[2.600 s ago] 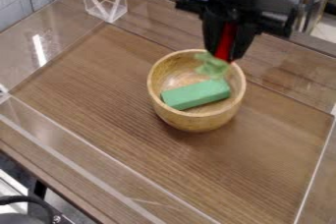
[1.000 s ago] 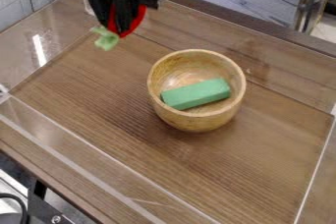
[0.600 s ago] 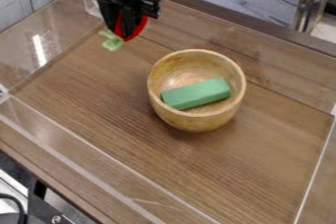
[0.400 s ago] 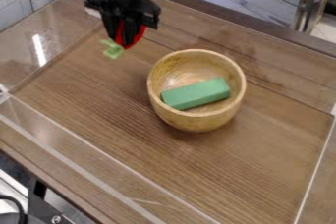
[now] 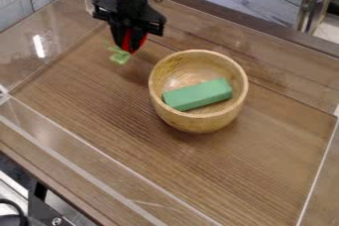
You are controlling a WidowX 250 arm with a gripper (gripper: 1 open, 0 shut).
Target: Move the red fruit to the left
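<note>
A wooden table (image 5: pixel 119 141) lies inside clear walls. The gripper (image 5: pixel 127 44) points down, pinching the fruit (image 5: pixel 126 44), small and bright red between its fingers, green leaf hanging just under them. Right of and below it, apart, a bowl (image 5: pixel 199 116) holds a green block (image 5: pixel 199 95).

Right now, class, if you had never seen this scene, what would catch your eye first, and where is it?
First the black gripper at upper left, pointing down with the red fruit clamped in its jaws, the green leafy end hanging just over the wooden table. Next the wooden bowl to its right, near the centre, with a green block lying inside.
</note>
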